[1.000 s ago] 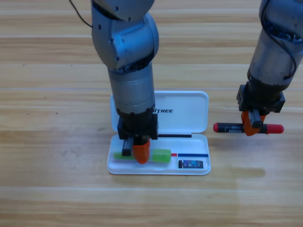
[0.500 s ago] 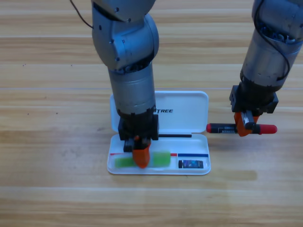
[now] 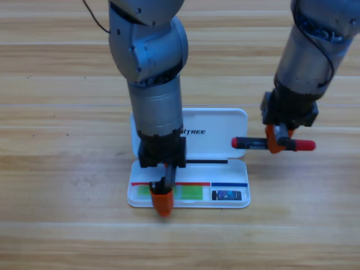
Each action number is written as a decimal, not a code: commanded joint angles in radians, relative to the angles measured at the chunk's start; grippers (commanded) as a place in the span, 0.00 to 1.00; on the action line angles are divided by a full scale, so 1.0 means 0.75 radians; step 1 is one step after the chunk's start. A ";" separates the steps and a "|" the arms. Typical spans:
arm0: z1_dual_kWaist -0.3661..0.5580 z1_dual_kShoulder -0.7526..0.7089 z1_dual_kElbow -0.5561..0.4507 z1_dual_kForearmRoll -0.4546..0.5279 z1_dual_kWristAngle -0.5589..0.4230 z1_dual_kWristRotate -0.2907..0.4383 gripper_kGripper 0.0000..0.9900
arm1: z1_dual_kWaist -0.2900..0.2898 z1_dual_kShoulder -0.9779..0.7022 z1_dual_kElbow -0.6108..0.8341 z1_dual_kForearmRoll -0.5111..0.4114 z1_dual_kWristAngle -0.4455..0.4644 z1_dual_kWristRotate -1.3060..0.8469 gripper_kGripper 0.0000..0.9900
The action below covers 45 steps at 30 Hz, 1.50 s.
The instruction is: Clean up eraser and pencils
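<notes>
You see the white case [image 3: 216, 135] open near the middle of the counter [image 3: 56, 169], with its lid lying flat behind the tray. In the front tray, the light green pencil [image 3: 191, 192] lies along the length of the tray, and the eraser [image 3: 227, 195] sits in the small compartment at the tray's right end. The left gripper [image 3: 162, 203] points down over the front edge of the tray and covers the middle of the green pencil, so only two green parts show on either side of it. Its jaws are open.

The right gripper [image 3: 275, 140] is just beside the right edge of the lid and holds the red pencil [image 3: 273, 144] by its black middle. This pencil is level, and one red end reaches over the right edge of the lid. The gripper hides part of its middle. Both arms are cut off by the top edge of the view.
</notes>
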 commanded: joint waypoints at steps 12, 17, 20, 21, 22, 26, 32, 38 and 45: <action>0.534 -0.755 0.213 0.197 -0.067 0.253 1.00 | 0.206 0.310 -0.352 0.092 -0.051 0.090 0.00; 0.644 -0.778 0.301 0.195 -0.108 0.325 1.00 | 0.245 0.382 -0.436 0.098 -0.049 0.107 0.00; 0.654 -0.776 0.331 0.191 -0.116 0.333 1.00 | 0.256 0.414 -0.472 0.102 -0.049 0.113 0.00; 0.654 -0.773 0.342 0.191 -0.116 0.333 1.00 | 0.256 0.425 -0.483 0.102 -0.049 0.115 0.00; 0.654 -0.771 0.352 0.189 -0.120 0.333 1.00 | 0.256 0.437 -0.493 0.102 -0.051 0.115 0.00; 0.654 -0.757 0.389 0.173 -0.143 0.331 1.00 | 0.256 0.461 -0.503 0.102 -0.055 0.115 0.00; 0.654 -0.755 0.432 0.138 -0.173 0.335 1.00 | 0.256 0.472 -0.507 0.102 -0.057 0.115 0.00; 0.654 -0.755 0.442 0.128 -0.184 0.341 1.00 | 0.256 0.465 -0.503 0.102 -0.055 0.121 0.00; 0.654 -0.751 0.444 0.128 -0.186 0.345 1.00 | 0.256 0.400 -0.505 0.102 -0.055 0.135 0.89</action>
